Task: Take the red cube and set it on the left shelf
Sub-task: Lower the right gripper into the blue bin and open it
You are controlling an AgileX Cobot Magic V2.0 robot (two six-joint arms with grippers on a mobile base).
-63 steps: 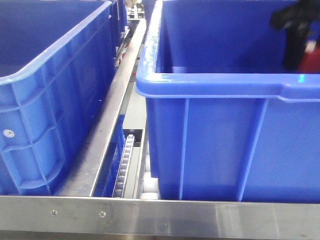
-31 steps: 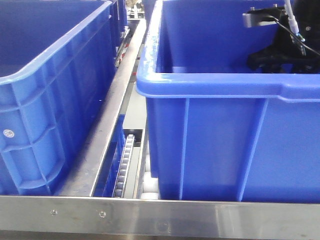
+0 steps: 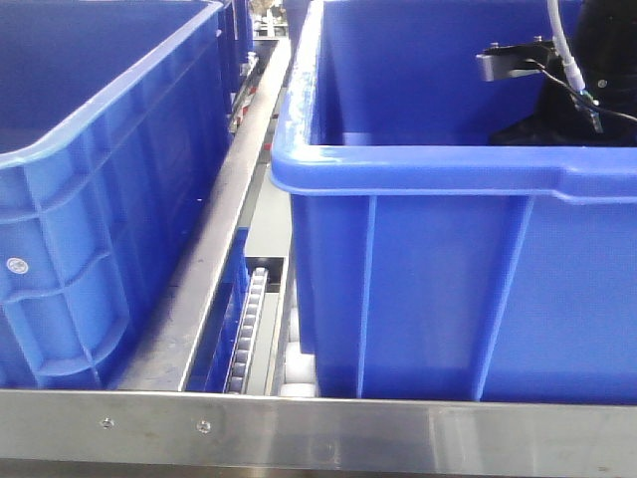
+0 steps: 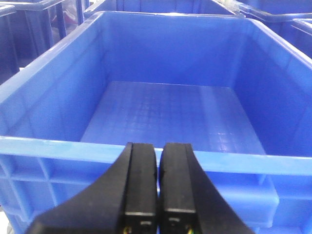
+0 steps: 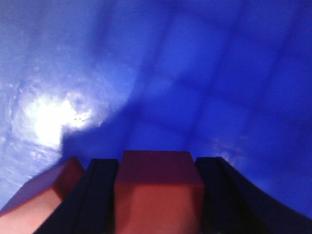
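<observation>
The small red-orange cube [image 5: 158, 187] shows plain, matte faces in the right wrist view, its top edge in shadow and its front face lit a warmer red, and it sits clamped between the two dark fingers [image 5: 102, 195] of the right gripper [image 5: 158, 195], which press against its left and right sides. A second red-orange shape [image 5: 39, 200] shows at the lower left of that view, just outside the left finger; what it is cannot be told. Below the cube lies the blurred blue gridded floor of a large dark-blue plastic crate [image 3: 448, 269], with a bright glare patch to the left. In the front view the black right arm [image 3: 587, 80] with a white cable reaches down inside this crate at its far right, the cube hidden behind the rim. The crate stands on the stainless-steel shelf with roller tracks [image 3: 249, 329], beside another dark-blue crate [image 3: 90, 199] across a steel rail. The left gripper [image 4: 158, 185] hangs with its black fingers nearly together, holding nothing, just before the near rim of a blue crate [image 4: 165, 112].
</observation>
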